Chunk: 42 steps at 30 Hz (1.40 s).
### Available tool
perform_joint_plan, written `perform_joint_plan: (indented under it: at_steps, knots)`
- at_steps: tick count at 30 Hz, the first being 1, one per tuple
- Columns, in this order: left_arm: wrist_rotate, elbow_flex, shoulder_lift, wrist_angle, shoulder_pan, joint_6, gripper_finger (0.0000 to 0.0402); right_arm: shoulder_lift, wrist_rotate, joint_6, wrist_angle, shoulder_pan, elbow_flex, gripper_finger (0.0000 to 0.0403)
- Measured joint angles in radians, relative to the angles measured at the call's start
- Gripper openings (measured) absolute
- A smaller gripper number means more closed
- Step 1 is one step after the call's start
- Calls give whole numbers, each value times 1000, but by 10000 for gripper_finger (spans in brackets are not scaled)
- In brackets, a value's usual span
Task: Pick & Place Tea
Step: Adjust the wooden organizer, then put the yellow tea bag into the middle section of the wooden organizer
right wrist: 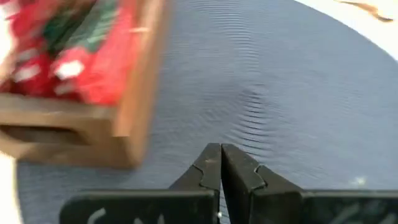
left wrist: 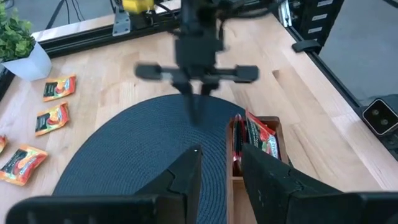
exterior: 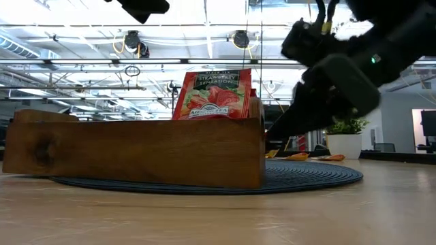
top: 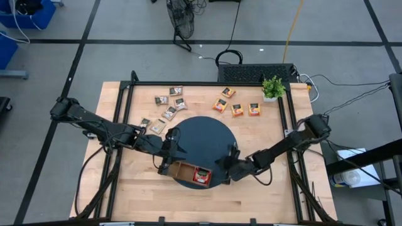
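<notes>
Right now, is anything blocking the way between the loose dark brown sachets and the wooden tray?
Nothing visible stands on the bare tabletop and mat between the dark brown sachets and the wooden tray. The left gripper hangs by the tray's near end; the right gripper, fingers shut, is on its other side.

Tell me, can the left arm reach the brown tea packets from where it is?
Probably yes. The left gripper hangs by the wooden tray on the round mat, and the brown tea packets lie in the open on the table just beyond it, with nothing between them.
</notes>
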Motion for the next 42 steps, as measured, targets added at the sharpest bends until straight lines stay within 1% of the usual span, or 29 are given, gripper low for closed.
perform_joint_plan:
  at_steps: [3,6,8,10,13,15,18,22,24,25,26,28,30,31,32,33,35,36,37,38,39,42]
  knots:
    - [-3,0,0,0,0,4,120,-79,128,77,-141,27,0,0]
    - [-11,0,-13,5,0,34,120,-177,267,115,-249,53,0,0]
    - [-11,0,-29,15,0,61,120,-245,315,97,-268,55,0,0]
    - [-8,0,-47,40,5,102,120,-312,330,47,-261,49,0,0]
    - [37,-36,-96,127,24,176,120,-402,330,-58,-229,35,0,0]
    - [80,-95,-137,214,50,229,120,-458,291,-156,-217,26,0,0]
    - [96,-209,-211,323,114,276,120,-532,221,-228,-177,13,0,0]
    - [96,-324,-323,450,211,260,120,-612,96,-342,-98,-3,1,0]
    - [96,-366,-377,466,252,234,120,-643,113,-380,-81,-8,1,0]
    - [96,-381,-396,473,270,218,120,-658,148,-394,-83,-15,6,0]
    - [96,-392,-410,480,285,204,120,-668,198,-412,-127,-24,22,3]
    - [90,-417,-434,475,313,189,120,-671,309,-436,-302,-53,90,17]
    - [89,-430,-438,476,331,187,120,-653,397,-412,-509,-106,178,45]
    - [89,-435,-438,476,340,187,120,-634,412,-397,-592,-152,227,63]
    - [89,-439,-438,472,347,186,120,-614,398,-387,-662,-205,282,82]
    - [89,-440,-434,469,353,186,120,-593,359,-380,-739,-268,335,102]
    - [89,-439,-424,477,357,186,120,-546,221,-354,-917,-406,431,137]
    - [89,-439,-423,471,358,186,120,-521,130,-354,-997,-480,470,153]
    - [89,-439,-423,472,359,185,120,-494,49,-387,-1054,-553,494,167]
    - [89,-439,-423,474,359,185,120,-466,-19,-454,-1092,-614,503,179]
    - [89,-439,-424,475,359,185,120,-441,-66,-538,-1113,-673,502,188]
    - [89,-439,-424,474,359,185,120,-360,-97,-747,-1104,-808,486,203]
